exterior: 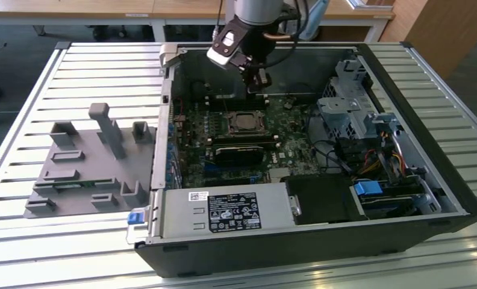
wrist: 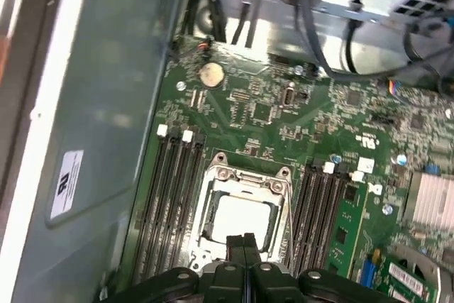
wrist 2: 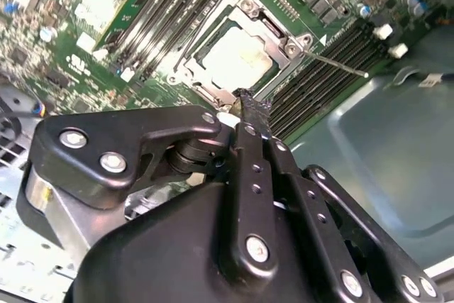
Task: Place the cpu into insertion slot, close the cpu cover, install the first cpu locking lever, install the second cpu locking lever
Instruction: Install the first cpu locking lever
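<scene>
Nearest the lens in the exterior view is the black computer case (exterior: 303,250), lying open on a slatted table (exterior: 29,90), with its labelled power supply (exterior: 222,212) in the lower middle of the frame. A grey fixture tray (exterior: 86,174) sits at the exterior view's left. From the upper middle of the frame the arm (exterior: 255,12) reaches steeply down into the case, its wrist pointing straight down. The gripper (exterior: 259,92) points at the motherboard (exterior: 295,156), just beyond the insertion slot (exterior: 259,123). The cpu (exterior: 244,122) lies flat in that slot, at the centre of the board.

In the second wrist view the black linkages run out to two fingers pressed flat together, with nothing between them. The gripper (wrist 2: 248,101) has its tip just beside the edge of the socket; it does not touch it. The cpu (wrist 2: 237,58) shows its pale metal top through the cut-out of the cpu cover (wrist 2: 284,51), which lies down over it. A thin metal lever (wrist 2: 340,67) juts from the cover's corner out over the memory slots (wrist 2: 319,83).

In the first wrist view the clenched gripper (wrist: 243,240) overlaps the near edge of the cpu (wrist: 243,214), framed by the cpu cover (wrist: 245,179), with memory slots (wrist: 174,196) on both sides.
</scene>
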You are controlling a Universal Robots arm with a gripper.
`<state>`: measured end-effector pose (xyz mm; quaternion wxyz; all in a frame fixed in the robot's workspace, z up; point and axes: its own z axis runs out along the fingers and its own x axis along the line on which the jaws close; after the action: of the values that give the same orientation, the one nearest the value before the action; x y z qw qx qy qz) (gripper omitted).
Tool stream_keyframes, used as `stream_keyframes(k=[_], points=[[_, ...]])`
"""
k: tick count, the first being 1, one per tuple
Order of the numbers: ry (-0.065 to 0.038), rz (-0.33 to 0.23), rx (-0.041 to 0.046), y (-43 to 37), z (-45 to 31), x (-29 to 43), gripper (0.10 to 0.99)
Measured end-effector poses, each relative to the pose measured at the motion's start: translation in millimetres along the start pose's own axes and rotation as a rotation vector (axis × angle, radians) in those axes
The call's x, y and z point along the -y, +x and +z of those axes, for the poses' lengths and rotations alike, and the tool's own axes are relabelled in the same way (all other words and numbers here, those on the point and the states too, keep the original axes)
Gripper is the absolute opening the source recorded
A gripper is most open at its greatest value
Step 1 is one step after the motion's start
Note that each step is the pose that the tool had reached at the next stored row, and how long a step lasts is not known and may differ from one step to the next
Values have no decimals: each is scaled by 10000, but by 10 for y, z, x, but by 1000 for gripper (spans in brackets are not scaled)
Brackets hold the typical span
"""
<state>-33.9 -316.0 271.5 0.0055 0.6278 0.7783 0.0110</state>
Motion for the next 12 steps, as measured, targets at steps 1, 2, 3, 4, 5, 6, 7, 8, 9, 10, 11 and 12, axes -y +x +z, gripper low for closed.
stream_keyframes(k=[1, 2, 3, 4, 5, 6, 7, 8, 9, 10, 11, 12], points=[[2, -172, -1, 0, 0, 0, 106], [3, -348, -2, 0, 0, 0, 106], [5, -524, -3, 0, 0, 0, 106], [7, -717, -5, 0, 0, 0, 106], [8, -898, -8, 0, 0, 0, 106], [9, -1076, -11, 0, 0, 0, 106], [10, -1256, -15, 0, 0, 0, 106], [11, -1434, -18, 0, 0, 0, 106], [12, -1601, -21, 0, 0, 0, 106], [13, -1764, -23, 0, 0, 0, 106], [15, -1925, -24, 0, 0, 0, 106], [17, -2103, -23, 0, 0, 0, 106]])
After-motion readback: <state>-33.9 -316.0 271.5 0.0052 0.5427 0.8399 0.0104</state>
